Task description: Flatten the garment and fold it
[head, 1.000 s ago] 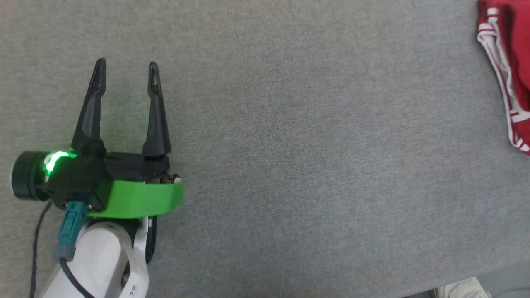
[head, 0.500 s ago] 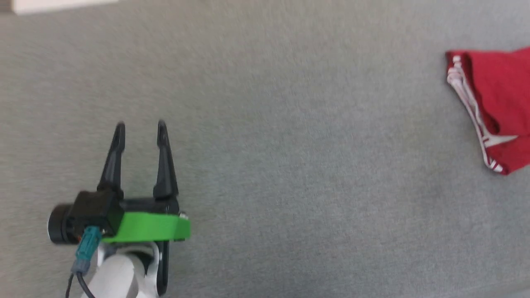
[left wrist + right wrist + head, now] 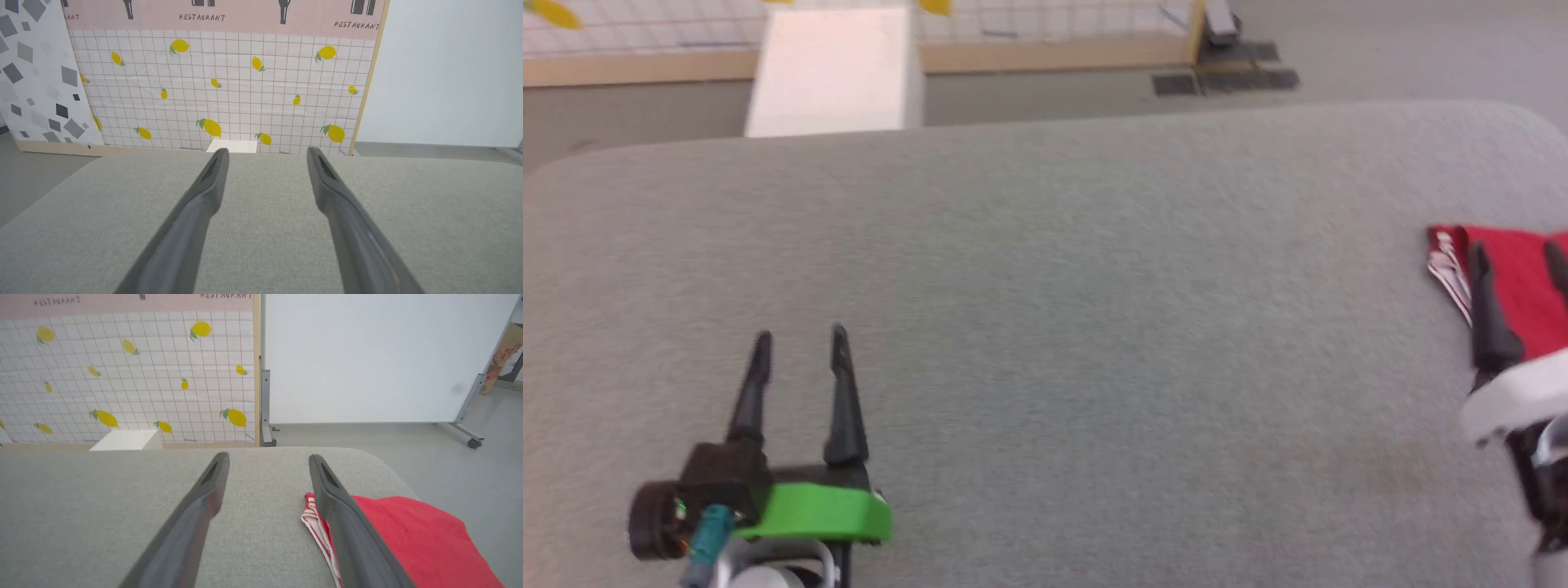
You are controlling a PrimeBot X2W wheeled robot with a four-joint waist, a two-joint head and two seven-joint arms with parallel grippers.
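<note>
- The red jersey garment [image 3: 1519,282] [image 3: 408,539] with red-and-white striped trim lies bunched and folded over on itself, not spread flat.
- It rests on the grey fabric-covered surface [image 3: 1045,327] at its right end, near the rounded far right corner. In the right wrist view its red cloth reaches the surface's right rim.
- Plain red cloth faces up, softly creased.
- The striped trim runs along the edge that faces the middle of the surface, bunched in narrow folds.

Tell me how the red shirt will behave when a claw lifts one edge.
The red shirt lies in soft bunched folds, so it will likely hang limp. It looks thin, probably light. On the grey woven surface, a push would likely wrinkle rather than slide it.
</note>
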